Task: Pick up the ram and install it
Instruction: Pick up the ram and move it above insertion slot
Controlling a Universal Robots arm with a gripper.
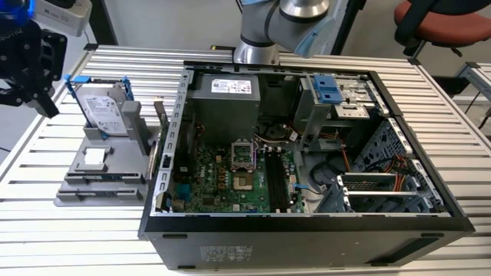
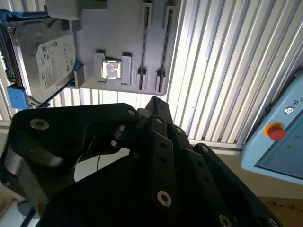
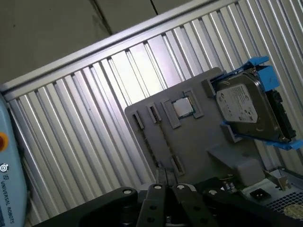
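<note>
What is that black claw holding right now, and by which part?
It is holding nothing. The gripper hangs near the grey holder and the hard drive, outside the computer case; its fingers are closed with nothing between them.

Silver arm [image 1: 303, 10], blue cap [image 1: 321, 31], black screw-studded jaws

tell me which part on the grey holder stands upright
The blue-framed hard drive: it stands on edge, while the square chip lies flat on the holder.
</note>
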